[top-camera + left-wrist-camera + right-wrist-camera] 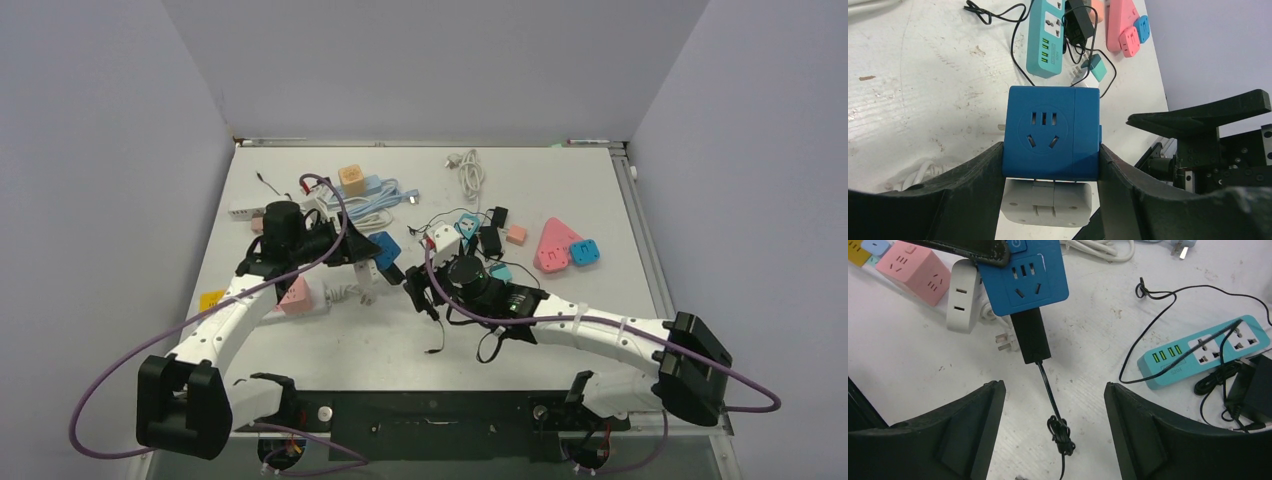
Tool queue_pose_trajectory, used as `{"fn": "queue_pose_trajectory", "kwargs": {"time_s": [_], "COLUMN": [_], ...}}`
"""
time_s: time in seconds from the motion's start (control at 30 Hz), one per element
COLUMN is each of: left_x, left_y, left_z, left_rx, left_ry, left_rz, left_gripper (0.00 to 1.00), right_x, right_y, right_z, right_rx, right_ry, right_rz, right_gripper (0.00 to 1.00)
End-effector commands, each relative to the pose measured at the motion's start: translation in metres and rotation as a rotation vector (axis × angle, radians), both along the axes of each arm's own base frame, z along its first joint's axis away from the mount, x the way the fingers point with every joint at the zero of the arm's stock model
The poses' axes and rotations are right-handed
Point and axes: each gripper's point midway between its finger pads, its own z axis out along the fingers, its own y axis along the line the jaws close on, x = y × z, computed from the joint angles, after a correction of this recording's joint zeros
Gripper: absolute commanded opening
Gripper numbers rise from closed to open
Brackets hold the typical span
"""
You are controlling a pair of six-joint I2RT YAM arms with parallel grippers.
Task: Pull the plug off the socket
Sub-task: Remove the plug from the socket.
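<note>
My left gripper (1050,165) is shut on a blue cube socket (1050,132), its fingers against the cube's two sides. A white plug block (1045,205) sits against the cube's near face. In the right wrist view a black plug (1031,336) is seated in the blue socket (1025,275), and its thin black cable (1060,432) trails towards me in a knotted bundle. My right gripper (1054,400) is open and empty, a short way from the black plug, with the cable lying between its fingers. In the top view the socket (385,250) is just left of my right gripper (420,293).
A teal power strip (1203,350) with a black adapter (1250,390) and loose black wire lies to the right. A pink cube socket (915,272) is to the left. A pink triangular socket (555,245), white cables (470,170) and an orange cube (351,178) lie farther back.
</note>
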Motion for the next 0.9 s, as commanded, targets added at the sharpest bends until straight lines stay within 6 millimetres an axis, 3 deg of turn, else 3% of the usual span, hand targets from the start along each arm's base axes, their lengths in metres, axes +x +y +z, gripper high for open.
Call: {"fn": "queue_pose_trajectory", "kwargs": {"time_s": [0.0,0.27,0.57,0.87], "left_x": [0.008,0.008,0.007,0.006], "left_y": [-0.011,-0.012,-0.015,-0.016], "left_z": [0.035,0.034,0.033,0.031], "left_rx": [-0.066,-0.062,-0.061,-0.062], "left_ry": [-0.095,-0.088,-0.082,-0.073], "left_rz": [-0.052,-0.059,-0.072,-0.078], "left_gripper": [0.00,0.00,0.00,0.00], "right_x": [0.007,0.014,0.028,0.033], "right_y": [0.028,0.050,0.060,0.065], "right_z": [0.017,-0.001,-0.023,-0.029], "right_rx": [0.005,-0.062,-0.093,-0.077], "right_ry": [-0.066,-0.066,-0.074,-0.093], "right_rz": [0.109,0.181,0.181,0.181], "right_gripper": [0.75,0.76,0.68,0.57]}}
